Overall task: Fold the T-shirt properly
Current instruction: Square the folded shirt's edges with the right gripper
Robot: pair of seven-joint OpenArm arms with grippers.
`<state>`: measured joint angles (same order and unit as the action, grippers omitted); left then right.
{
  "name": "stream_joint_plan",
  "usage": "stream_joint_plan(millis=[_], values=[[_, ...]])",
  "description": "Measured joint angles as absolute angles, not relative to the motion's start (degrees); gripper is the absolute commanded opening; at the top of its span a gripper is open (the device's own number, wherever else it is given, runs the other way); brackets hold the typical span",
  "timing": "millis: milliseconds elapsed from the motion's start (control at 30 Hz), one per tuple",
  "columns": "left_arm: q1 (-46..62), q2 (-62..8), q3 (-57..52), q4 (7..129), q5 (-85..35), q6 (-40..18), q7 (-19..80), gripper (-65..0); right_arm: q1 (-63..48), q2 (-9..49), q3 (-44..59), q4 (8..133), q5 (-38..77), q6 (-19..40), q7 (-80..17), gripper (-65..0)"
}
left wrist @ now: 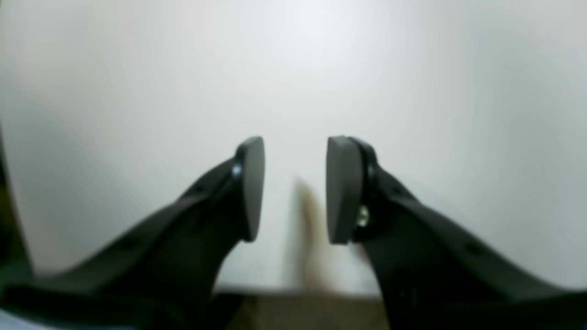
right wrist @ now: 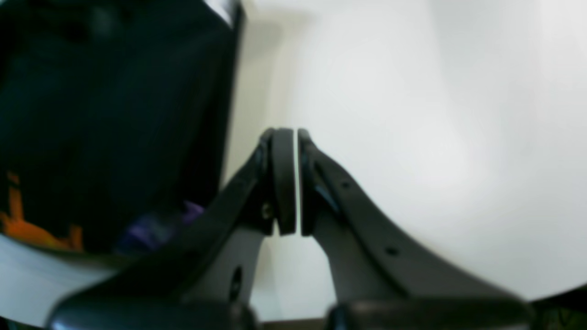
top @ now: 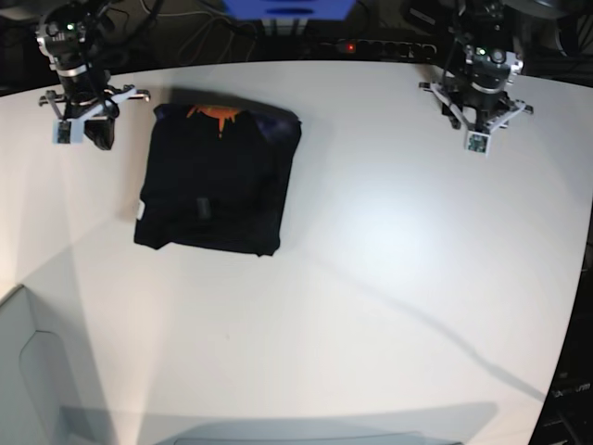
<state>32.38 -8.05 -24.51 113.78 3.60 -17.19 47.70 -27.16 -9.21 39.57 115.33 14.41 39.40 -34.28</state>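
T-shirt (top: 215,181) folded, task seemingly done; left gripper (left wrist: 296,190) parted and empty, right gripper (right wrist: 291,181) closed, empty, beside shirt; next: park both.

Both wrist views are blurred; the T-shirt (right wrist: 110,123) is cut off by the right wrist view's edge.

- black T-shirt (top: 215,184) sits folded into a neat rectangle on the white desk (top: 389,278)
- orange patch at its far edge
- both arms still moving at the far corners, the right one close beside it
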Motion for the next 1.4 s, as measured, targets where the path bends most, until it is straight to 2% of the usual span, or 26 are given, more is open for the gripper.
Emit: stream_joint_plan(millis=[167,200,433,967,1400], values=[[32.9,-7.7,-27.1,113.8,2.9,-17.2,47.4,-63.7,-27.2,-8.7,29.7,115.4,15.1,39.4,-34.2,-65.0],[33.3,-7.8,-27.7,113.8,3.0,-17.2,47.4,-65.0,-27.4,-8.5,27.8,115.4,15.2,39.4,-34.2,-65.0],[33.8,-7.8,-30.2,113.8,3.0,-17.2,47.4,-65.0,-29.1,-7.3,19.2,115.1,14.8,39.4,-34.2,-65.0],[33.9,-7.8,-30.2,113.8,3.2,-17.2,47.4,-65.0,-26.1,1.0,19.1,107.0,13.3,39.4,-33.9,-65.0],[35.4,-7.8,-30.3,113.8,3.0,-17.2,47.4,-65.0,-23.0,1.7,19.3,102.0,8.8,39.4,-33.0,-65.0]])
